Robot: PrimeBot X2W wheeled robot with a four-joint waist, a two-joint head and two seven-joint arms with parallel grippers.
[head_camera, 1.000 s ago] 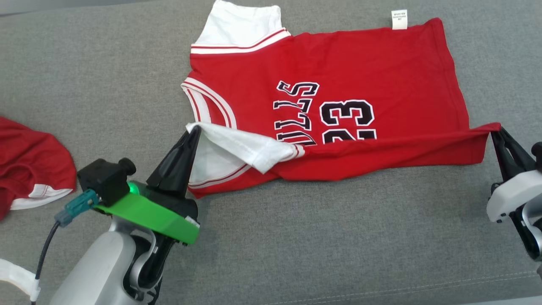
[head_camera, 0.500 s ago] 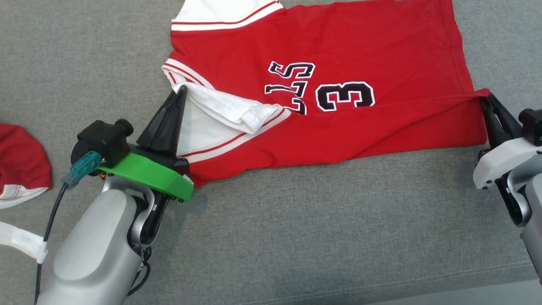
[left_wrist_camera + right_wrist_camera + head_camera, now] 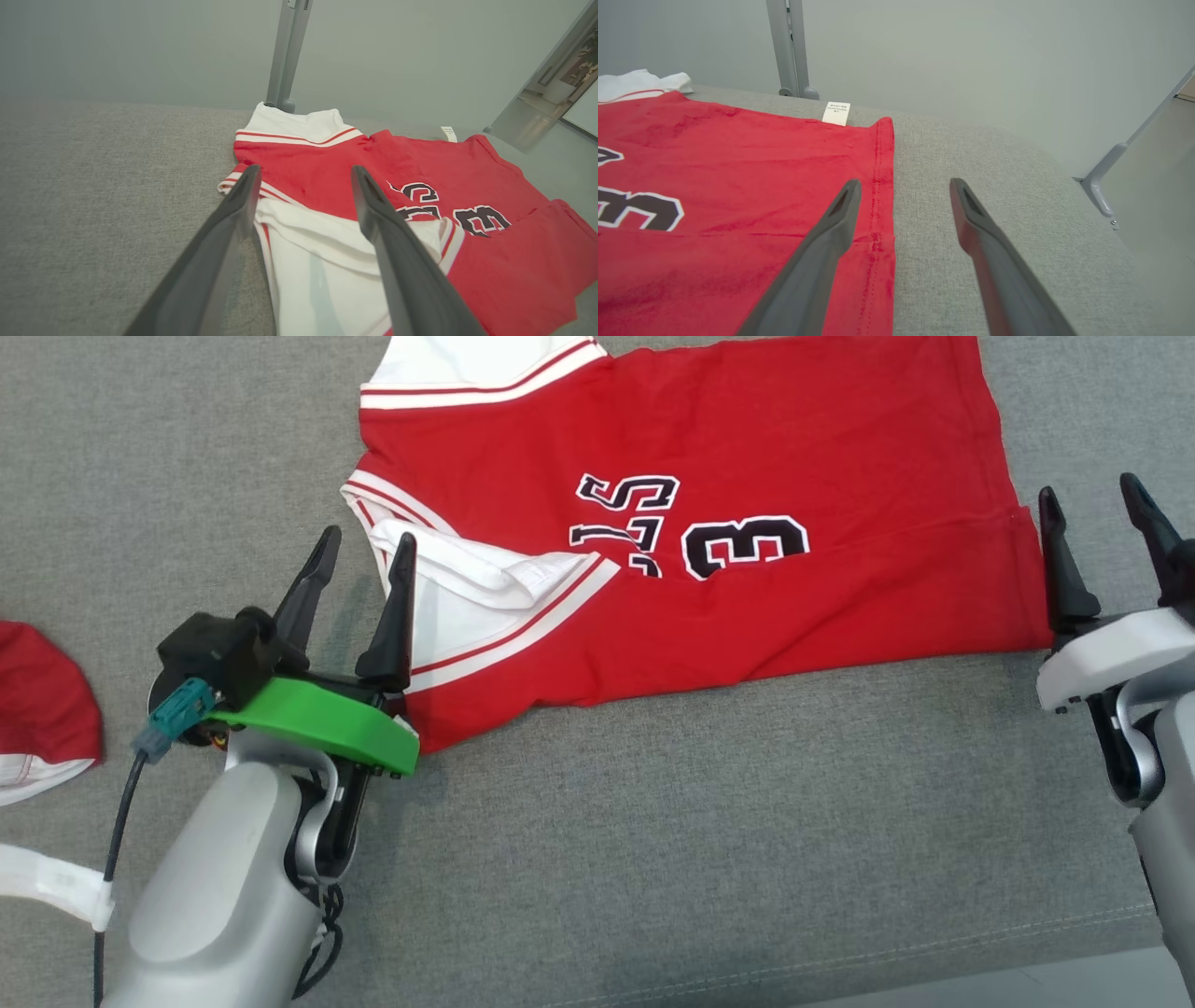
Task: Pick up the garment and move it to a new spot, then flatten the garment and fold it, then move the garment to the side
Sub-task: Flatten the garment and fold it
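The garment (image 3: 747,457) is a red jersey with white sleeves, black lettering and a number, lying on the grey surface with its near edge folded over onto the body. Its near white sleeve (image 3: 327,261) lies folded across the red. My left gripper (image 3: 364,551) stands open at that sleeve's corner, nothing between its fingers (image 3: 233,219). At the jersey's hem corner my right gripper (image 3: 1092,509) is open as well, one finger (image 3: 840,214) over the red hem (image 3: 882,186), the other over bare cloth surface. A white label (image 3: 836,113) sticks out at the far edge.
Another red and white garment (image 3: 37,709) lies at the left edge of the grey padded surface (image 3: 700,821). A grey upright post (image 3: 287,51) stands behind the far edge. The surface's front edge runs along the bottom right.
Both grippers have opened and let go of the garment's near edge, which now lies folded flat on the body. The camera has shifted too.
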